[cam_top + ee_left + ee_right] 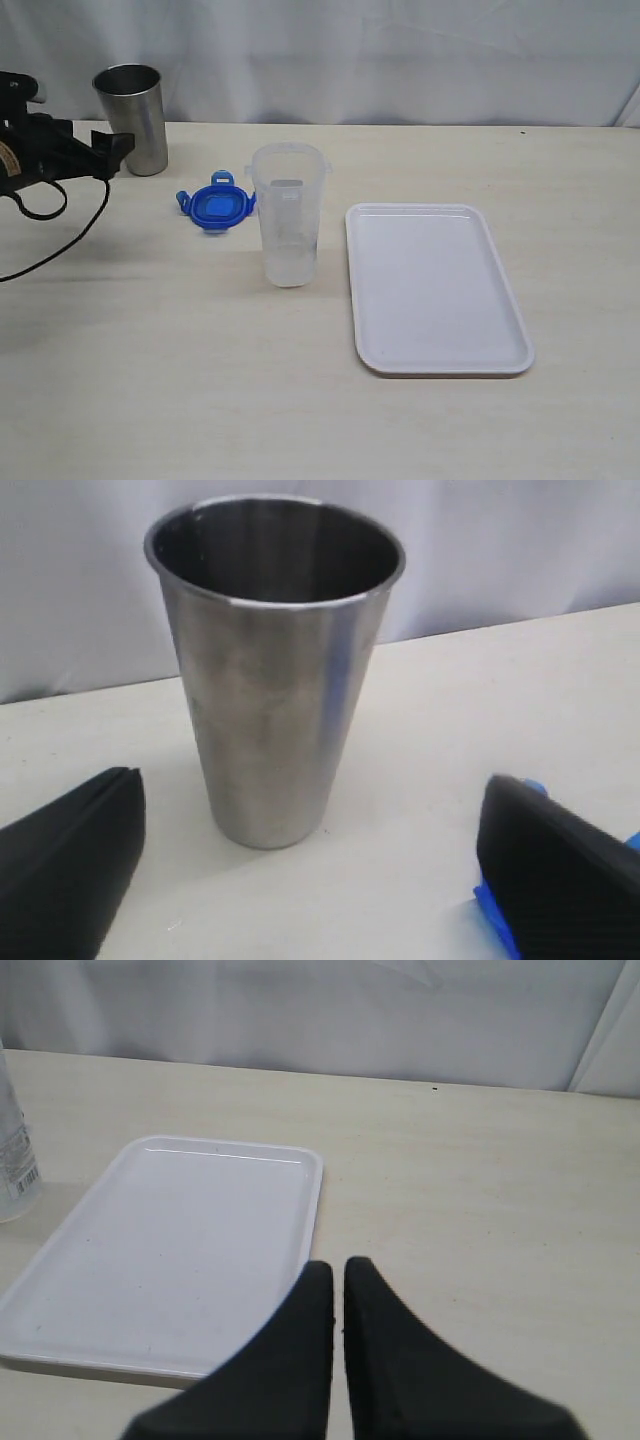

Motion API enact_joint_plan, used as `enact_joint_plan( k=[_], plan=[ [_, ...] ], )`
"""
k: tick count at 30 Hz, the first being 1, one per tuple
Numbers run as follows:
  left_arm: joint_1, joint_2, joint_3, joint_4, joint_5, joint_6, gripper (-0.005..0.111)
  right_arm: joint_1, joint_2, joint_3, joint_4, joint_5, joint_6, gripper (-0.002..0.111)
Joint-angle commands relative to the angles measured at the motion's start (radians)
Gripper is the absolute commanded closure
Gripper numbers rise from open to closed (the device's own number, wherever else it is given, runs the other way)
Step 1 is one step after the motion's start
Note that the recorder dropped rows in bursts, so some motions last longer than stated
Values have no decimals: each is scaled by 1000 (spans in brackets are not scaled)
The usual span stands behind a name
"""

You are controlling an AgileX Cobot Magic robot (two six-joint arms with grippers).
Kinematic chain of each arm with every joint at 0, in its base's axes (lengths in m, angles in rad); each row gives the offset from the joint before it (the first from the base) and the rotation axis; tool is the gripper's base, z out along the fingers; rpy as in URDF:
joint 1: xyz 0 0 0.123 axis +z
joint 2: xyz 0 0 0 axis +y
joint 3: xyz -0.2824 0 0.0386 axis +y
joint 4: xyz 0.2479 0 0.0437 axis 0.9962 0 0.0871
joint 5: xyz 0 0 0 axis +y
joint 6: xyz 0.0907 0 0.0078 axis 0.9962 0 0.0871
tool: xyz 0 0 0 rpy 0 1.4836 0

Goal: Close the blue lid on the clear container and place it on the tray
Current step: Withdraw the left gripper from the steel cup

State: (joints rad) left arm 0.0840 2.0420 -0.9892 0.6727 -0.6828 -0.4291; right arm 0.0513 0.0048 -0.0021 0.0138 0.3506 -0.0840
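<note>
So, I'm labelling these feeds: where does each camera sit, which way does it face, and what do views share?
Exterior: off the arms, looking across the table at steel cup, blue lid, clear container, tray; left gripper at left.
Left wrist: low on that arm, facing the steel cup; open left fingers flank it.
Right wrist: on the other arm, facing the tray; shut right fingers ahead.
Shared with exterior: left wrist, steel cup; right wrist, tray.

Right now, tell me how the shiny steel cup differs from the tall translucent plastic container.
The steel cup is opaque metal; the plastic container is see-through. The cup's rim is plain; the container's has small ears. The cup stands farther back than the container. Both stand upright, uncovered, tapered.
</note>
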Motion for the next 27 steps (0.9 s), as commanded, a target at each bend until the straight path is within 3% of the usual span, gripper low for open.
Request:
enact_joint_plan(
  k=[1,7,14,19,23,27],
  plan=[
    [3,-128,97,-30,1,7,23,-4,-5,2,4,-4,3,104],
    [3,-351,204,-38,143,2,23,-4,-5,2,4,-4,3,104],
    [-11,-641,208,-38,607,-132,23,-4,-5,2,4,-4,3,104],
    [-11,-734,208,-77,948,-150,23,-4,-5,2,4,-4,3,104],
    [-11,-699,207,-233,1192,19,23,-4,-5,2,4,-4,3,104],
    [-11,-620,207,-584,1294,357,23,-4,-5,2,4,-4,3,104]
  ],
)
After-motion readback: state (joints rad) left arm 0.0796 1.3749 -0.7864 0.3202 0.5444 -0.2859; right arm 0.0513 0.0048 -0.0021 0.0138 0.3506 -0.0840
